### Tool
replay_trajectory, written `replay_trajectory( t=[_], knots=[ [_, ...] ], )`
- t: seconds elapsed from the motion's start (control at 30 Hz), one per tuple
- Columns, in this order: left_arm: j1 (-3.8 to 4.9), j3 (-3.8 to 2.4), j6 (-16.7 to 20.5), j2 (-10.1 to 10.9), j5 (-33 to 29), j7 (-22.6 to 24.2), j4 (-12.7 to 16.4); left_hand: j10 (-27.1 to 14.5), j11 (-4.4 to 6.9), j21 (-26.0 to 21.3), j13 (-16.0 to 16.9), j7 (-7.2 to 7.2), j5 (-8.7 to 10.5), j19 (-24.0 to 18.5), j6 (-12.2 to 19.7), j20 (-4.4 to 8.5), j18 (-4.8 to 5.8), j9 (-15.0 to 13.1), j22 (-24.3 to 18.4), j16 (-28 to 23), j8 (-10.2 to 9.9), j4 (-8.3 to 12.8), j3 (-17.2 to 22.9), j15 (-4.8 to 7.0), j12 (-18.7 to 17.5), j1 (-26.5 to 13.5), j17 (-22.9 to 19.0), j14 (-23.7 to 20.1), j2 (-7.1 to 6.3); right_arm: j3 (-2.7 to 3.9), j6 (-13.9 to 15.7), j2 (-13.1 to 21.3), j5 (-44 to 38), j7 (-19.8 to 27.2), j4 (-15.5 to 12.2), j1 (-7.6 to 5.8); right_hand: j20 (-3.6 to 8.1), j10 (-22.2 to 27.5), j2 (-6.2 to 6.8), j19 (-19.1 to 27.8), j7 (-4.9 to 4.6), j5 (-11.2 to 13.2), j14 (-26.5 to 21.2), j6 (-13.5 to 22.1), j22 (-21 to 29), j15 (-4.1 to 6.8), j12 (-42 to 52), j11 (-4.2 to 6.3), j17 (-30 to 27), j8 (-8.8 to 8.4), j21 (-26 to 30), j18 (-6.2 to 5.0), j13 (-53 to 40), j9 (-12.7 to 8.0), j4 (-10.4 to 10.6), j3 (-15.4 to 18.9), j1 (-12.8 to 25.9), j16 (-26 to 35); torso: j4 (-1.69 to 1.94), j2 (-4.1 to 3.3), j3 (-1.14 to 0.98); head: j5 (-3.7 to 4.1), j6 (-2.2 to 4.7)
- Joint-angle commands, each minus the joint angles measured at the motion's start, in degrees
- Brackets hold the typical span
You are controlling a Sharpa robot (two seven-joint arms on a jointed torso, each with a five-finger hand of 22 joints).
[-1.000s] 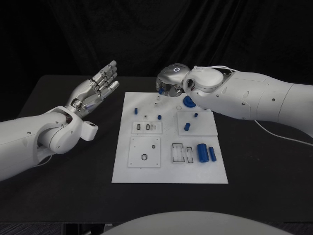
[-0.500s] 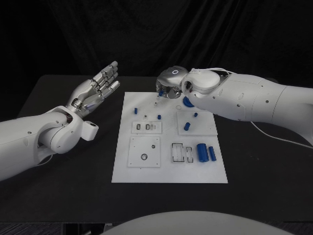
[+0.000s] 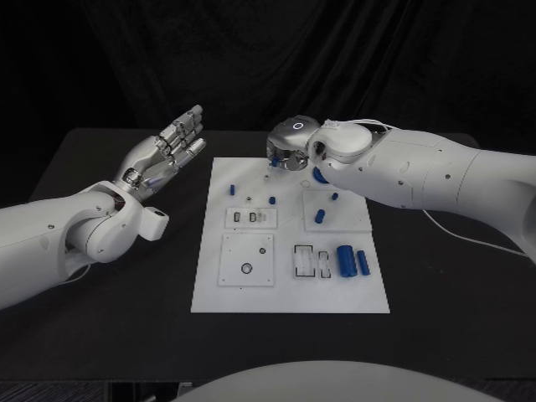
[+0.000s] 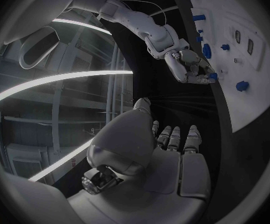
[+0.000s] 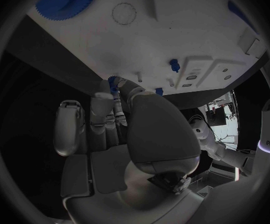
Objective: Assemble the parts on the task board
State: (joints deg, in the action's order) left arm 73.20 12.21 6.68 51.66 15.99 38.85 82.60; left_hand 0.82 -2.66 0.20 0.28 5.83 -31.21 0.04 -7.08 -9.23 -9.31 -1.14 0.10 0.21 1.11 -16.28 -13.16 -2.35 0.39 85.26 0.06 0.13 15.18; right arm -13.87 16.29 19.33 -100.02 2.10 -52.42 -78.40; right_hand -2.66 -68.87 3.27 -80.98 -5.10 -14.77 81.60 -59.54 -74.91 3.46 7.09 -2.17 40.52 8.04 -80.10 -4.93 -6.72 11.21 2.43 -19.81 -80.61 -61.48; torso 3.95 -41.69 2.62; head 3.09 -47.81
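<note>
Currently we see right hand [image 3: 292, 149] over far edge of task board [image 3: 290, 293], pinching small blue part [image 4: 213, 76] in fingertips beside thin peg [image 5: 139, 75]. Left hand [image 3: 166, 151] flat, spread, holding nothing, off board. Risk, we judge: part misaligned, jams or slips from pinch.

One black table [image 3: 123, 318] carries one white task board [image 3: 290, 297]. Two silver hands are in view, the left hand [image 3: 166, 151] and the right hand [image 3: 292, 146]. Seven blue parts show plainly on the board: three small pegs [image 3: 233, 190] [image 3: 273, 201] [image 3: 335, 198], three cylinders [image 3: 322, 217] [image 3: 347, 260] [image 3: 363, 263], and one gear [image 3: 322, 176], half hidden by the right arm. One black circle is drawn there too. Whether the right hand hides more parts cannot be told.
</note>
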Motion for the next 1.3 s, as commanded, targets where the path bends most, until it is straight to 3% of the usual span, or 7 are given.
replay_trajectory(
  t=[0.03,0.53,0.87,1.3],
  knots=[
    [0.15,-0.06,-0.64,-0.11,-0.21,5.47,0.05,0.01,-0.48,-0.12,-0.06,0.11,-0.36,0.06,-0.36,-0.35,-1.02,-0.08,-0.02,-0.21,0.16,0.01,0.48,-0.17,-0.17,0.57,-0.06,-0.13,0.17,0.06,0.95,-0.29,-0.45,0.08,0.46,0.23,-0.29,0.31,-0.47,0.10,0.03,0.06,-0.50,0.04,-1.55,-0.04,-0.41,-0.02,0.03,0.04,0.07,1.17,0.08,6.22,0.20,-0.05,0.31,0.11,0.02,-0.05,0.00,0.04,-0.09],
    [0.15,-0.06,-0.65,-0.02,-0.21,5.40,0.01,0.03,-0.50,-0.12,-0.05,-0.04,-0.37,0.06,-0.51,-0.36,-1.02,-0.10,-0.03,-0.21,0.19,0.01,0.50,-0.18,-0.16,0.58,-0.06,-0.13,0.17,0.20,1.04,-0.55,-0.45,-0.07,0.54,0.36,-0.29,0.28,-0.48,0.17,0.04,0.17,-0.61,0.43,-1.56,-0.03,-0.57,-0.01,-0.06,-0.24,0.12,1.16,0.08,6.30,0.34,-0.02,0.47,0.17,-0.09,-0.18,0.08,-1.13,-0.83],
    [0.15,-0.06,-0.80,-0.15,-0.21,5.29,-0.07,0.03,-0.55,-0.11,-0.05,-0.27,-0.41,0.07,-0.68,-0.38,-1.02,-0.12,-0.02,-0.21,0.21,0.01,0.52,-0.23,-0.16,0.60,-0.06,-0.13,0.17,0.23,-0.16,-0.80,-0.45,-0.47,0.60,0.37,-0.31,0.52,-0.47,0.33,0.06,0.50,-0.84,0.77,-1.46,-0.06,-0.90,-0.06,-0.40,-0.53,0.28,1.12,0.14,6.42,0.49,0.01,0.63,0.39,-0.01,-0.08,0.07,-1.46,-1.39],
    [0.15,-0.06,-0.76,-0.02,-0.21,5.09,-0.01,0.04,-0.59,-0.11,-0.05,-0.41,-0.41,0.07,-0.77,-0.40,-1.02,-0.13,-0.02,-0.21,0.23,0.00,0.55,-0.26,-0.16,0.60,-0.06,-0.13,0.19,0.26,-0.99,-1.15,-0.45,-0.99,0.76,0.36,-0.41,1.19,-0.51,0.51,0.10,1.11,-1.31,1.63,-1.49,-0.18,-1.66,-0.18,-0.98,-1.24,0.42,1.11,0.27,6.58,0.78,-0.05,0.86,0.79,-0.03,0.00,0.09,-1.78,-1.50]
  ],
)
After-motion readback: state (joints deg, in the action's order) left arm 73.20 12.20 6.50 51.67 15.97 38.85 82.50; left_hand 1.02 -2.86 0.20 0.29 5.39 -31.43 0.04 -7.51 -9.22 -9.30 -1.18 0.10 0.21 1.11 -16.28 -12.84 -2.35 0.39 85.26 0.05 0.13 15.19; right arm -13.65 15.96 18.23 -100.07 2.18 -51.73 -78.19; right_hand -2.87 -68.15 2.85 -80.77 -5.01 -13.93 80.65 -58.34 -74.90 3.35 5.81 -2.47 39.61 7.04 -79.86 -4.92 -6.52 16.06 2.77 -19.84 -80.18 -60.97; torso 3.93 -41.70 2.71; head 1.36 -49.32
